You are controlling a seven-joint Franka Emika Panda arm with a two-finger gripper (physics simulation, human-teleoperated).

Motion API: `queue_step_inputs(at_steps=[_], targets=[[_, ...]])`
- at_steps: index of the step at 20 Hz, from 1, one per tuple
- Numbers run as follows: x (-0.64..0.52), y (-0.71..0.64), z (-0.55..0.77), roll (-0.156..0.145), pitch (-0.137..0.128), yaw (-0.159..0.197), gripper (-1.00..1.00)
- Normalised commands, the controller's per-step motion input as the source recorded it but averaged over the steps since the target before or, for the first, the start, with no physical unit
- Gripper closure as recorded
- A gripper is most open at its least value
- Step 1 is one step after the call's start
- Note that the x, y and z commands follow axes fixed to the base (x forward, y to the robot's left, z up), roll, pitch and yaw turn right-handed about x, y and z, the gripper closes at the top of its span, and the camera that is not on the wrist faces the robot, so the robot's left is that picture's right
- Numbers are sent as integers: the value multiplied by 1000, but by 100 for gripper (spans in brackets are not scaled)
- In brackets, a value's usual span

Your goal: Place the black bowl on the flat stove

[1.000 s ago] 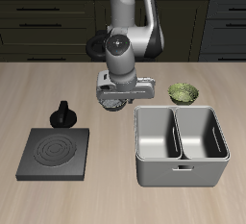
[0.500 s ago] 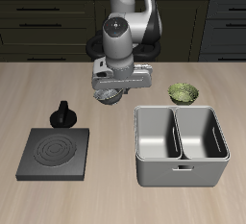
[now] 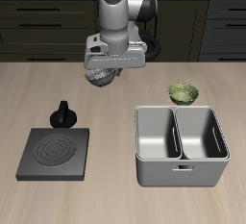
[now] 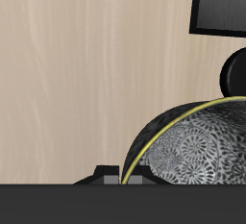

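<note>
My gripper is shut on the rim of the black bowl and holds it in the air above the table's middle, tilted. In the wrist view the bowl's grey-white speckled inside fills the space close to the camera. The flat stove lies on the table nearer the front edge, well below and to the side of the bowl, with its black knob at its back edge. The stove and the knob also show in the wrist view.
A grey two-compartment metal bin stands near the table's front. A green patterned bowl sits just behind it. Dark cabinets line the back.
My gripper has risen with the black bowl and shifted sideways toward the stove's side; the bowl now hangs higher above the table. Nothing else has moved.
</note>
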Motion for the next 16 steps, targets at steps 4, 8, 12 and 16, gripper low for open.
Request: queue_step_inputs(at_steps=[4, 8, 12, 16], targets=[[-42, -137, 417, -18, -59, 20, 100], [-32, -38, 429, -1, -54, 10, 100], [-54, 21, 596, 29, -78, 11, 100], [83, -17, 188, 33, -13, 14, 100]])
